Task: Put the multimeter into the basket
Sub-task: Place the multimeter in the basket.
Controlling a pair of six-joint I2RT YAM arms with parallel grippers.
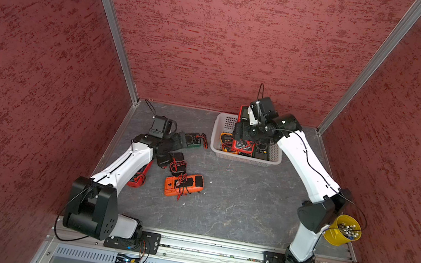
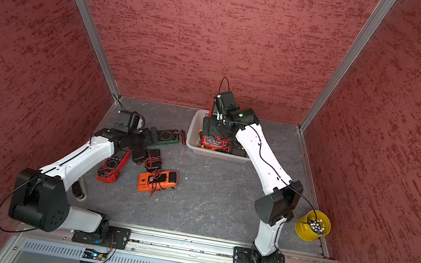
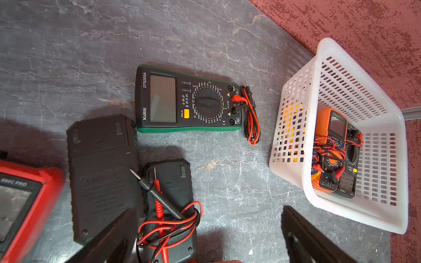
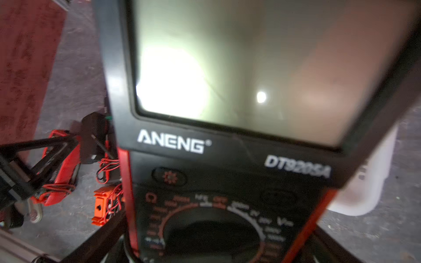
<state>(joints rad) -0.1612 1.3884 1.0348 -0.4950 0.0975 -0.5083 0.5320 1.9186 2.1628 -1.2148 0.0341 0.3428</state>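
While the right claw (image 4: pixel 214 248) is hanging over the basket (image 1: pixel 245 157), its jaws are standing wide either side of a red-edged meter (image 4: pixel 227 159) that is poking up tilted at the basket's far end. Can't tell whether they're pinching it or clear of it. Left claw (image 3: pixel 208 211) is hovering spread wide and empty, low over the table (image 3: pixel 227 34), pointing toward the green meter (image 3: pixel 186 100), which is lying face-up near the basket.

Guessing the green one is next. It's looking like a stiff plastic case in a rubbery sleeve, middling weight, so probably not flexing or slipping much. Screen is likely the fragile bit. I'd be gripping across the narrow width at the dial, clear of the coiled leads (image 3: pixel 250 118) at its end; those are loose and risk snagging on the rim.

Views:
- Left wrist is showing the green meter's face, its plugged leads, and the stacked meters (image 3: pixel 332 154) inside the basket. In both top views the left arm is covering the green meter's screen end.
- Right wrist is giving the brand print, blurred, and hiding nearly all the basket.
- A top view is catching the orange meter (image 1: pixel 183 185) on the table and the yellow cup (image 1: pixel 342 230) beside the right arm. Left wrist is framing neither.
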